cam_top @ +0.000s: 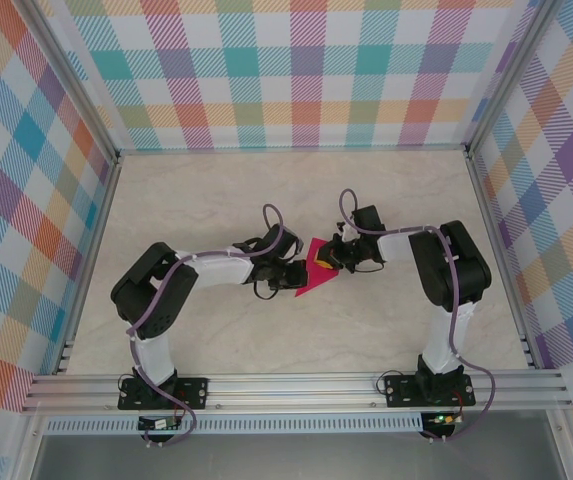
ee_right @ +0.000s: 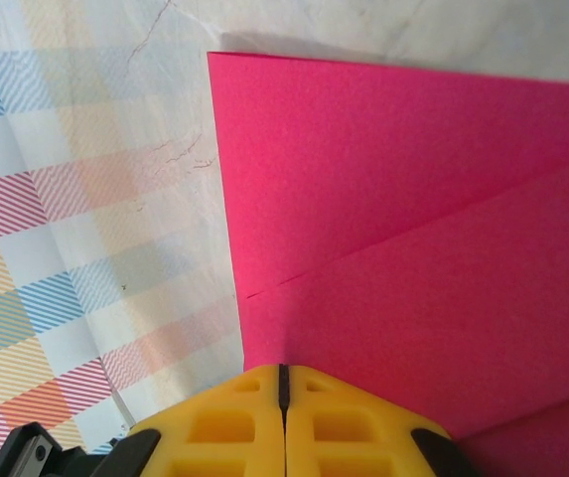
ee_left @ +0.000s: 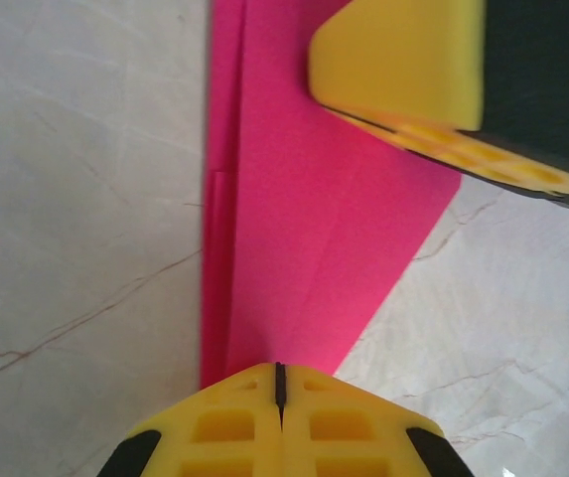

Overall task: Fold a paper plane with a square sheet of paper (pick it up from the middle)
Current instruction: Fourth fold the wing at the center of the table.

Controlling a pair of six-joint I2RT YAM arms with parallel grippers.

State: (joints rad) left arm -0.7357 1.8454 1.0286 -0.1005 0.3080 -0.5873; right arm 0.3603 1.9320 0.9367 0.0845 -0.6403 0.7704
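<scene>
The magenta-pink sheet of paper (cam_top: 313, 280) lies partly folded on the table between the two arms, as a pointed triangular shape. The left wrist view shows a long crease and a narrow strip along the left edge of the paper (ee_left: 304, 229). The right wrist view shows a diagonal flap edge running across the paper (ee_right: 413, 248). My left gripper (cam_top: 299, 272) (ee_left: 280, 370) is shut, its yellow tips at the paper's near end. My right gripper (cam_top: 330, 262) (ee_right: 283, 370) is shut too, tips against the paper's opposite side. One of its yellow fingers (ee_left: 403, 70) rests on the paper. No pink shows between either pair of jaws.
The pale marbled tabletop (cam_top: 216, 200) is fenced by checked walls (cam_top: 306, 70) at the back and on both sides. An aluminium rail (cam_top: 296, 388) runs along the near edge by the arm bases.
</scene>
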